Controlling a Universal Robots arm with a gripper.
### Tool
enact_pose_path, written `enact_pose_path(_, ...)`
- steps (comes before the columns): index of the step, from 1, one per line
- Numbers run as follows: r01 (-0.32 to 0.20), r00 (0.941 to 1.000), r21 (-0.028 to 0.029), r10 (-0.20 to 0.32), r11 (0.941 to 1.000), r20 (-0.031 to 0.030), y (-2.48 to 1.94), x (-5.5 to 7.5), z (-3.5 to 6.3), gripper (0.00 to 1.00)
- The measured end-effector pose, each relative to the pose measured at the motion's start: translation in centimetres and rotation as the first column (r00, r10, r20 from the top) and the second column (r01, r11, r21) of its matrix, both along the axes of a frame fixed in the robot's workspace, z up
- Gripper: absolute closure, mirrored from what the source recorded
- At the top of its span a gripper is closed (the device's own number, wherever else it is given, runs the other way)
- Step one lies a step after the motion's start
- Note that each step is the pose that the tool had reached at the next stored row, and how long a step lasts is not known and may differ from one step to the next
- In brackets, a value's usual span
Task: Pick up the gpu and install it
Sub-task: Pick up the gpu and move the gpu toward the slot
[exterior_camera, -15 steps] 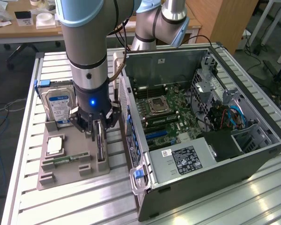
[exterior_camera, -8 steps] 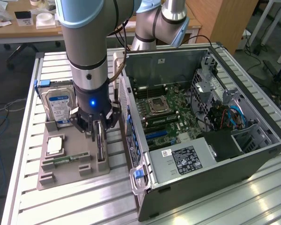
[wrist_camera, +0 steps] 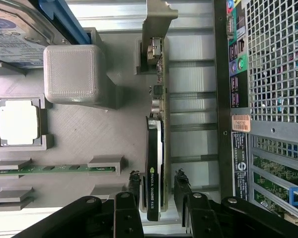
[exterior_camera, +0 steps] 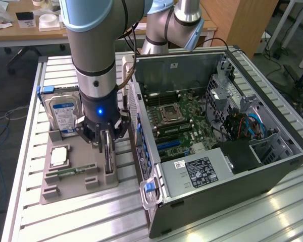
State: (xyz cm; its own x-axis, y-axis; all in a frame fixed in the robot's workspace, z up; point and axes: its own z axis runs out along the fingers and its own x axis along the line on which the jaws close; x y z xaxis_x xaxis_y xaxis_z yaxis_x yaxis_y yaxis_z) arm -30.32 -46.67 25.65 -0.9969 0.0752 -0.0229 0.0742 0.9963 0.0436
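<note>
So on my exterior view the gripper (exterior_camera: pixel 107 142) hangs low over the grey tray (exterior_camera: pixel 76 187) on the slatted table (exterior_camera: pixel 65 222), just to the exterior view's left of the open computer case (exterior_camera: pixel 232 196). The gpu (exterior_camera: pixel 109 164) stands on edge in a slot of that tray. Its near end sits right under the gripper, and the rest of the card runs back away from the camera. The hard drive (exterior_camera: pixel 60 113) is upright at the tray's far end, close by the arm. Over on the wrist view, the gpu (wrist_camera: pixel 155 144) has its black cooler face on one side and green board on the other. The two fingers (wrist_camera: pixel 134 184) straddle one end of it, one per face. I can see a gap on both sides, so the jaws are apart and nothing's clamped. The memory stick (wrist_camera: pixel 52 169) and a processor chip (wrist_camera: pixel 19 123) lie in their own pockets, well apart from the card.
</note>
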Motion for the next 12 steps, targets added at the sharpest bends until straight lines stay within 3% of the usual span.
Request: enact_pose_path(12,0.0,1.0,0.0,0.0,1.0,0.0,0.0,0.0,-0.87,0.58)
